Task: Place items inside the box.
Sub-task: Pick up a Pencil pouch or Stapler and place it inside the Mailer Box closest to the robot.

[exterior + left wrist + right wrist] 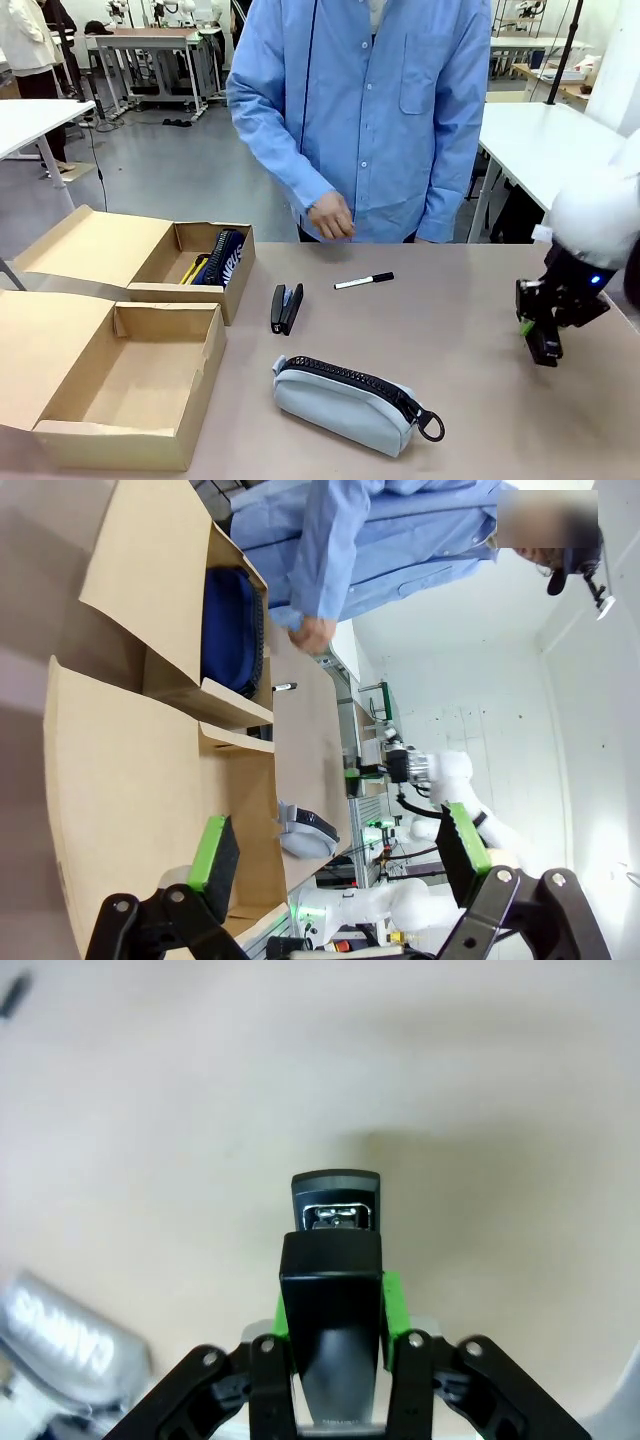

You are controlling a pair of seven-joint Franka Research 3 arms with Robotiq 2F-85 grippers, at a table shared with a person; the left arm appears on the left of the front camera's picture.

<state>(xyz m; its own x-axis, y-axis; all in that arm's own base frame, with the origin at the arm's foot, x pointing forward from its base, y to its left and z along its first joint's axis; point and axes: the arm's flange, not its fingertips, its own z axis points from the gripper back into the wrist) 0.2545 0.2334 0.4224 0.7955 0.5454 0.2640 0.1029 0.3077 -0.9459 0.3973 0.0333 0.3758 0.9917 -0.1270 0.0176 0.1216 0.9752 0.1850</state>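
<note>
My right gripper (540,340) hangs just above the table at the right, shut on a black stapler (335,1250) that pokes out past the green pads. A second black stapler (286,308) lies mid-table, with a black-and-white marker (364,281) behind it. A light grey pouch (350,400) lettered CAMPUS (60,1335) lies at the front. The near box (120,430) stands open with nothing in it. The far box (190,292) holds a navy pouch (226,258) and a yellow item (192,268). My left gripper (338,845) is open off to the side of the boxes.
A person in a blue shirt stands at the far side, one hand (330,215) held loosely above the table edge. Both boxes have their lids folded out to the left. Bare tabletop lies between the pouch and my right gripper.
</note>
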